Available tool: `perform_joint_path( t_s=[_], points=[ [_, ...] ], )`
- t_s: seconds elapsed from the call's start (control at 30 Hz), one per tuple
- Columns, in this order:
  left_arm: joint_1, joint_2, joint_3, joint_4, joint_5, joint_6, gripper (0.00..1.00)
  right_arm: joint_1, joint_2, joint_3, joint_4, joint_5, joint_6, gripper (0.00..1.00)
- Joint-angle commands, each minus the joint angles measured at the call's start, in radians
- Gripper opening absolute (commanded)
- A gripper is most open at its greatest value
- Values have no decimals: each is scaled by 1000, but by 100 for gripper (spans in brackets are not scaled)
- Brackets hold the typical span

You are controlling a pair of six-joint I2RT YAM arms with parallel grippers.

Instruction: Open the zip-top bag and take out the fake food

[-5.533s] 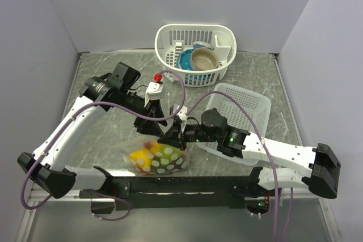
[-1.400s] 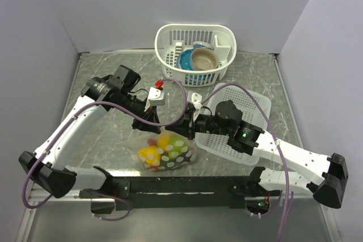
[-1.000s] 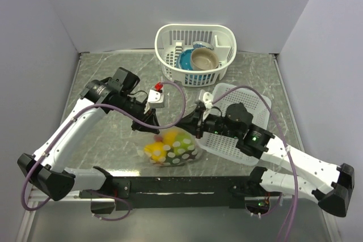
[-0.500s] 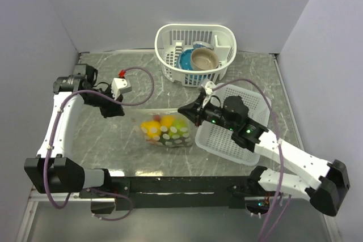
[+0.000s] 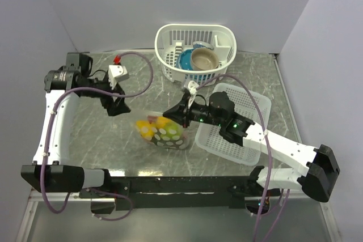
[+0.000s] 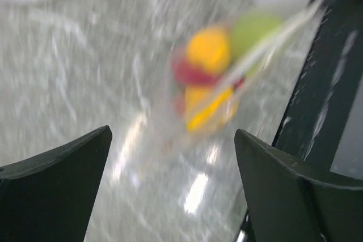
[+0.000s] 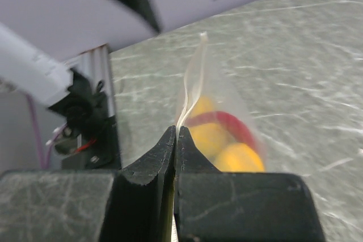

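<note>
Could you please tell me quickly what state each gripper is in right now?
The left gripper is open, holding nothing.
The right gripper is closed on the top edge of the zip-top bag.

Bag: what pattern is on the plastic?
The bag is clear with white polka dots. They show best in the top external view.

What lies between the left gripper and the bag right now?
Only bare table. In the top view, the open left gripper is apart from the bag, and nothing stands between them. The left wrist view is too blurred to add more.
</note>
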Motion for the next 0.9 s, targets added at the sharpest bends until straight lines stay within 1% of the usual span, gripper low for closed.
perform_joint_path(
  t_s=[0.0, 0.1, 0.17, 0.27, 0.37, 0.43, 0.5, 0.63, 0.67, 0.73, 0.77, 0.8, 0.87],
  points=[
    [-89, 43, 100, 22, 160, -118, 98, 74, -45, 12, -14, 5, -43, 0],
    [-140, 58, 65, 79, 129, -152, 98, 99, -78, -42, -11, 20, -28, 0],
    [-187, 71, 12, 81, 106, -141, 95, 108, -104, -82, -8, 32, -15, 0],
    [-227, 77, -62, 42, 66, -74, 90, 111, -138, -128, -6, 52, -11, 0],
    [-229, 83, -107, -25, 40, -9, 85, 113, -158, -145, -20, 62, -11, 0],
    [-231, 75, -139, -25, 20, -8, 81, 113, -166, -155, -20, 62, -9, 0],
    [-234, 62, -166, -24, 0, 5, 81, 113, -169, -158, -18, 63, -9, 0],
    [-263, 65, -165, -13, -6, -5, 80, 114, -157, -155, -6, 49, -5, 0],
    [-264, 65, -160, 2, 0, -27, 79, 114, -155, -152, -5, 39, 0, 0],
    [-266, 68, -137, 59, 12, -51, 77, 120, -147, -145, -2, 31, 0, 0],
    [-269, 66, -130, 86, 19, -87, 77, 125, -144, -142, -3, 22, 0, 0],
    [-273, 69, -116, 138, 28, -103, 78, 128, -141, -139, -2, 20, 2, 0],
    [-302, 81, -104, 169, 29, -139, 78, 139, -135, -129, -11, 23, -1, 0]
  ],
)
